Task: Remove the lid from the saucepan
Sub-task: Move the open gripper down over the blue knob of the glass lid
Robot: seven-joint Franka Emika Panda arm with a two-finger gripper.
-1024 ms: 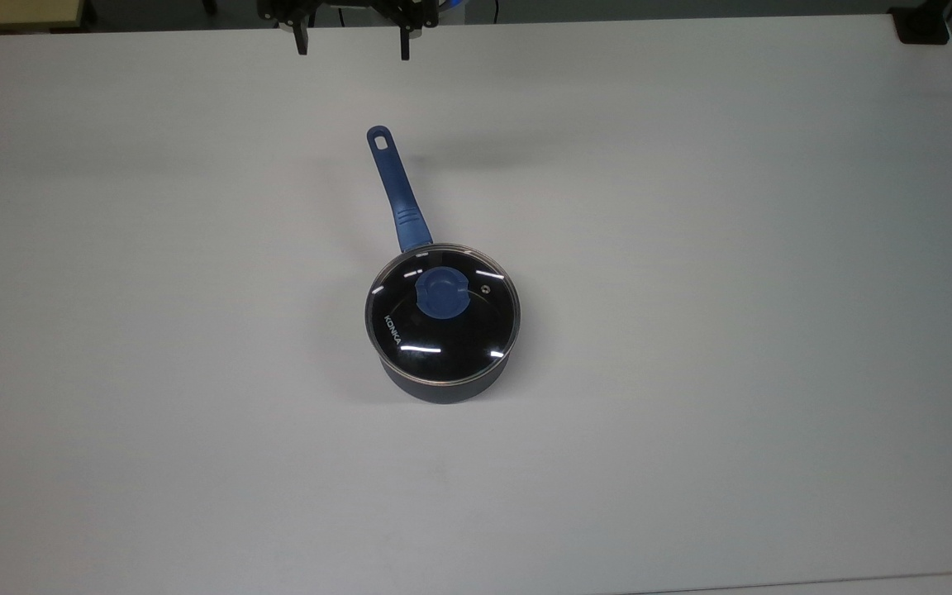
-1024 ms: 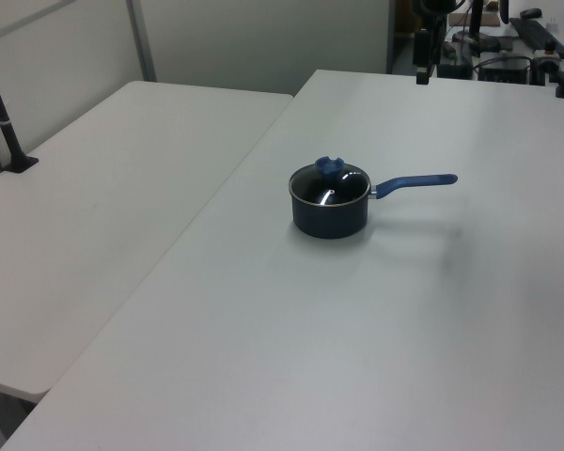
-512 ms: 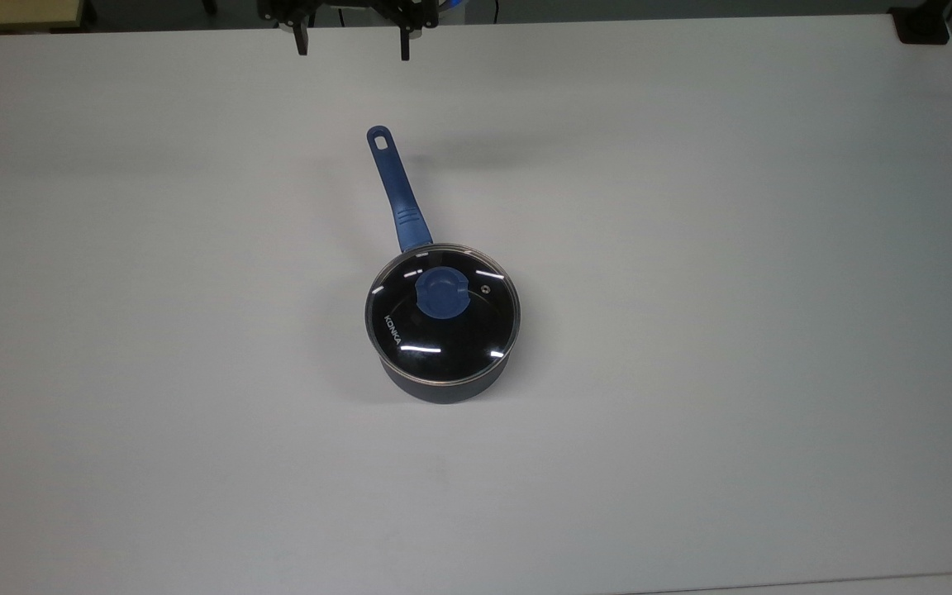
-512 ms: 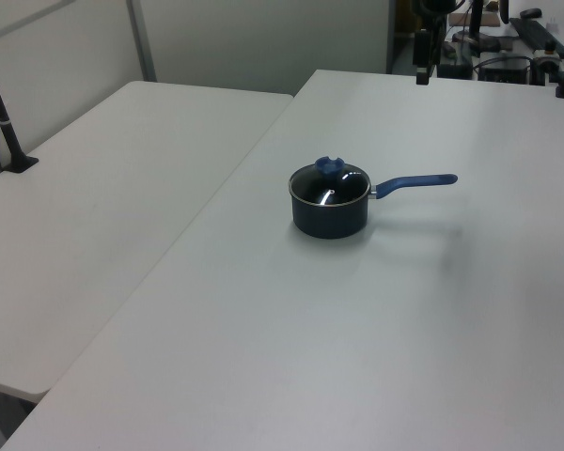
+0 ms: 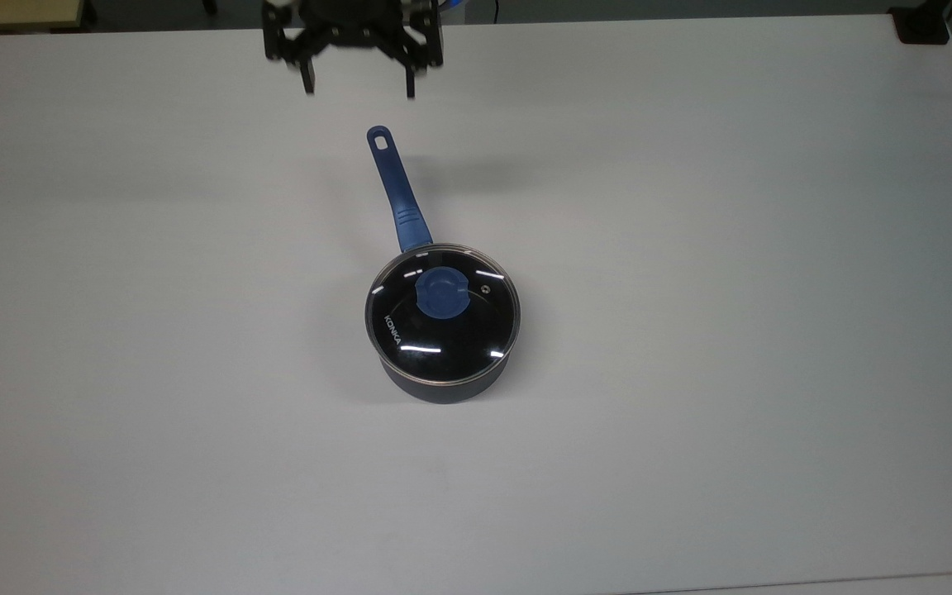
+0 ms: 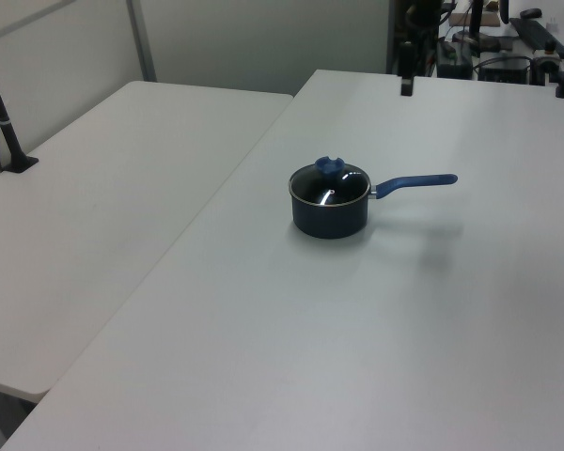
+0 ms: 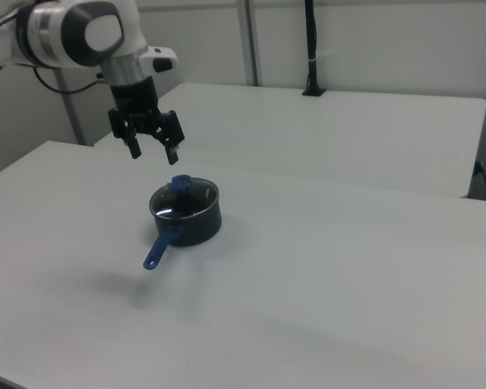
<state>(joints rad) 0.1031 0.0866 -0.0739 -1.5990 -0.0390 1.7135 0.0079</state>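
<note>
Saucepan [image 5: 441, 364] is sitting mid-table [image 5: 732, 289], its long handle [image 5: 397, 194] pointing toward the top view's upper edge. Lid [image 5: 443, 318] is lying seated flat on the rim, not yet lifted. I'm judging the glass disc rigid, slick and breakable, fairly light; the blue knob [image 5: 441, 295] at its centre is the place to pinch, pulling straight up. My gripper [image 5: 358, 86] is hanging spread wide and empty, above the table beyond the handle tip, well apart from the pot. Compared with half a second earlier, I'm sitting further into the top view, nearer the handle; pot and lid are lying unmoved
</note>
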